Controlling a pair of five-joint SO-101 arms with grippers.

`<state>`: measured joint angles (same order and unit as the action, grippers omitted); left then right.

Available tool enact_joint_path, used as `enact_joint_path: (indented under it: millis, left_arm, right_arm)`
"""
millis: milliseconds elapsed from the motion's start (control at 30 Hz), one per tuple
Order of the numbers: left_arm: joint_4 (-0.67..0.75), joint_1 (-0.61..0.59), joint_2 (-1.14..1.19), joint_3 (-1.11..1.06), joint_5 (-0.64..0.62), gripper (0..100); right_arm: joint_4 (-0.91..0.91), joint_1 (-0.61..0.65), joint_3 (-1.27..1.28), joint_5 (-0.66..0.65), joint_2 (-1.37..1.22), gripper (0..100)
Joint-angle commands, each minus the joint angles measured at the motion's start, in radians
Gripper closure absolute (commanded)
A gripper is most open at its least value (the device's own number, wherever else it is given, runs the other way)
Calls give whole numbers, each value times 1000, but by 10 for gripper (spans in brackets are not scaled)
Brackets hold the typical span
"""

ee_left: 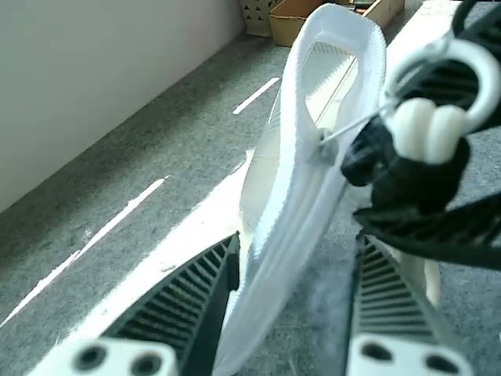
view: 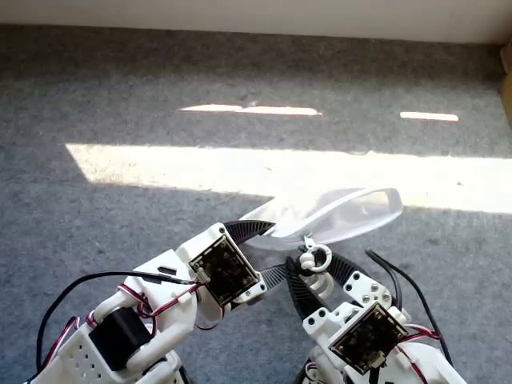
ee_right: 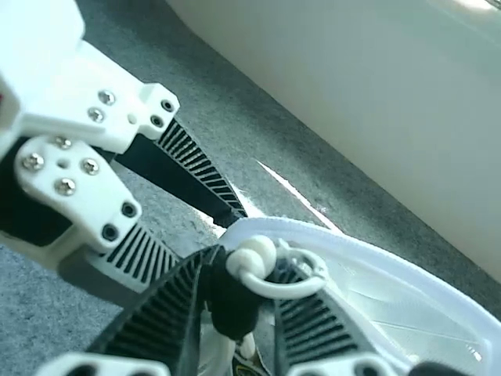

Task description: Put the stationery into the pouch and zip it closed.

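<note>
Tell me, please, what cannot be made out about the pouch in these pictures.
- Pouch contents: in the high view, sunlight washes out its translucent side; the left wrist view sees it edge-on.
- Pouch's near end: high view, covered by the left gripper and right gripper.
- Zipper pull body: right wrist view, clamped in that gripper.

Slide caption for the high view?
Left gripper at the clear pouch end, right gripper pinching its zip pull, on grey carpet.

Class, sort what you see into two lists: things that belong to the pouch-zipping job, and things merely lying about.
Belongs to the job: pouch, zip pull, left gripper at the pouch's end, right gripper shut on the zip pull.
Lying about: cardboard boxes, grey carpet.
</note>
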<state>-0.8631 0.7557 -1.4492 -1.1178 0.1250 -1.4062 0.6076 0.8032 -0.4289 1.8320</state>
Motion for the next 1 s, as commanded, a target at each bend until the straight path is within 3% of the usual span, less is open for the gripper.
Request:
enact_joint_path:
  millis: [0,600,800,967]
  left_arm:
    - [38,13,-13,16,8,830]
    - [46,59,-13,15,9,866]
    - [49,77,-13,13,11,989]
    - [49,74,-13,13,11,994]
  right_arm:
    - [1,12,-48,5,2,994]
    - [2,12,-48,5,2,994]
    - [5,12,-48,6,2,994]
    - [8,12,-48,9,2,994]
